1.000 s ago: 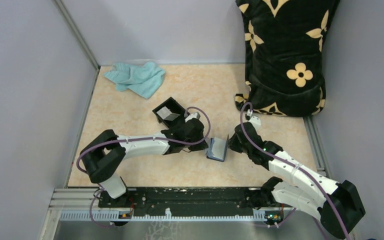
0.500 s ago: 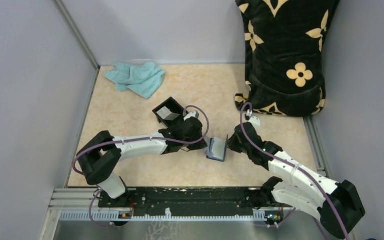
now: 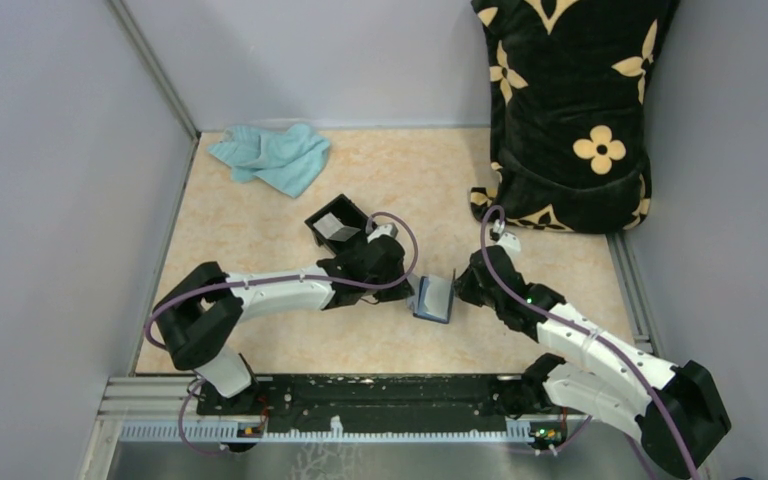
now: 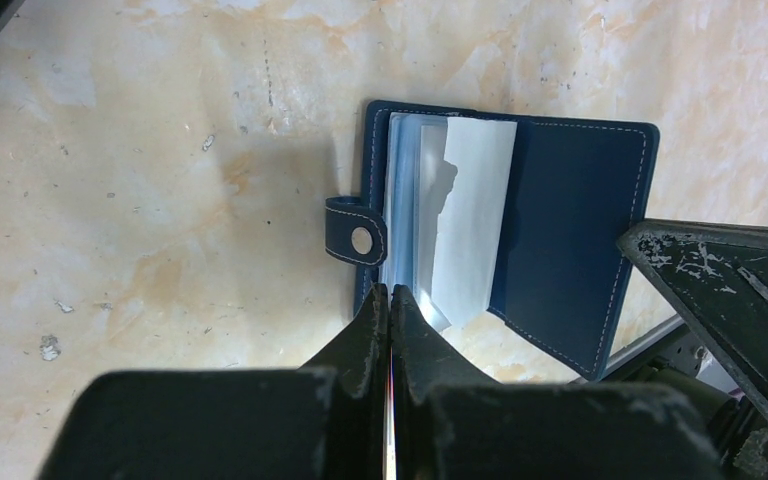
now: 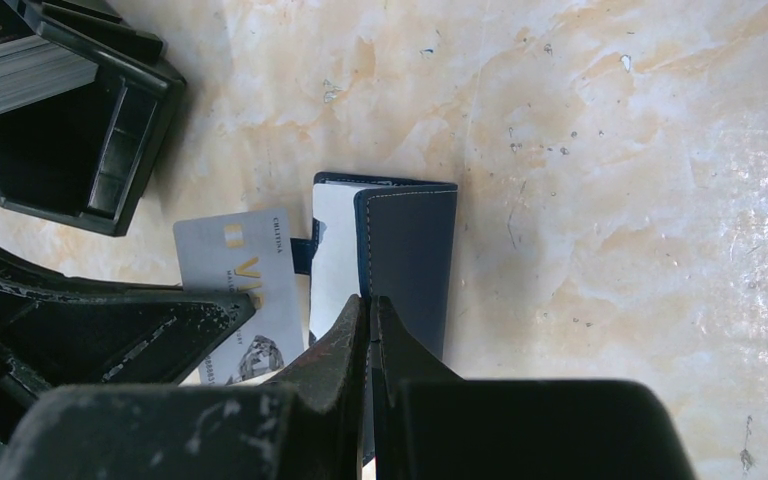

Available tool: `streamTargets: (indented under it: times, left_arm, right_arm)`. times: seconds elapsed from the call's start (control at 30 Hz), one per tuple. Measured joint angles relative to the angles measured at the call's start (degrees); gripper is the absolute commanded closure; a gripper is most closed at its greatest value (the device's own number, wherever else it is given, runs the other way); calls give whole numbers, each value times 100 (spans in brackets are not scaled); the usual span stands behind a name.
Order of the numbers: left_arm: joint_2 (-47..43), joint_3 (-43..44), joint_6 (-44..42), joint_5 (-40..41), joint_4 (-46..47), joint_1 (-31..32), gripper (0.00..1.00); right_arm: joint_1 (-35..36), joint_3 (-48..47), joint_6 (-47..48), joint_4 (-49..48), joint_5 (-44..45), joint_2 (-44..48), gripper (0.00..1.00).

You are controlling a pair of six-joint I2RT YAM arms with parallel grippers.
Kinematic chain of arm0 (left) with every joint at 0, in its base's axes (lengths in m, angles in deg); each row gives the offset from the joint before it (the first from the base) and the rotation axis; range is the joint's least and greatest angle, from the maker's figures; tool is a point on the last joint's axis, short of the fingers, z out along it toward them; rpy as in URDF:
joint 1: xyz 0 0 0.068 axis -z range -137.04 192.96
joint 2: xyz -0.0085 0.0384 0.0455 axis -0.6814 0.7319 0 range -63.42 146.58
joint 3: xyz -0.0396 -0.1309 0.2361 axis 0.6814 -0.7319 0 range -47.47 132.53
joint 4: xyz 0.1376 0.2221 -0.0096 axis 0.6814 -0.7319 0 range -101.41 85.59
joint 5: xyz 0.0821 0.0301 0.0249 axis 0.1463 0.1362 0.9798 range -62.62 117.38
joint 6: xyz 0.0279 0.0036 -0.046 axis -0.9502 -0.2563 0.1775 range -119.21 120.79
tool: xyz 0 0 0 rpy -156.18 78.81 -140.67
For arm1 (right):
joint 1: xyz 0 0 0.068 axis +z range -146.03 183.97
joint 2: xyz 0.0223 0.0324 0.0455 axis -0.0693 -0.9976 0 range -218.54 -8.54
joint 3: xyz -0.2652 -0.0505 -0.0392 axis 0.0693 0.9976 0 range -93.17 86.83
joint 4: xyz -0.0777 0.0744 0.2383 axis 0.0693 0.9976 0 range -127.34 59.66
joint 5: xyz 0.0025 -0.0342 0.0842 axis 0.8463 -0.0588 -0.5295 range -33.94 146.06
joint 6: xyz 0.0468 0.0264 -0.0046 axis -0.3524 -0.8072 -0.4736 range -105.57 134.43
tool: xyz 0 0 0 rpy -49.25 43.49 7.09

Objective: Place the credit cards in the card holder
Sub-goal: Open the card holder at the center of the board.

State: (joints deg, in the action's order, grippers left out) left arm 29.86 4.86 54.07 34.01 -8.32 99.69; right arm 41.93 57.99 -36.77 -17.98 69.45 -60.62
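The card holder (image 4: 570, 230) lies open on the worktop (image 4: 160, 150), midway between the two arms, snap tab pointing toward the left arm. The right tool (image 5: 371, 305) has its fingers pressed together on the edge of the navy cover, pinning it open. The left tool (image 4: 390, 300) is clamped on a grey card (image 5: 230, 265), which shows only as a thin line edge-on in the left wrist view. That card sits just beside the holder's open side, lined up with the clear sleeves but not yet in. A pale sheet (image 4: 475, 220) already stands in one pocket, though I cannot tell if it is a card or an insert. Over in the black box (image 5: 130, 150) a stack of cards (image 5: 20, 65) waits. By my reading this is early going: one card at the mouth, most of the pile left.
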Motion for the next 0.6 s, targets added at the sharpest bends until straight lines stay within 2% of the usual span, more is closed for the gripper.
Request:
streamTargets:
  times: [0.6]
  left_arm:
    - [157,-96,11,-175,140,0,100]
  right_arm:
    - [0,37,-2,-11,-4,37,100]
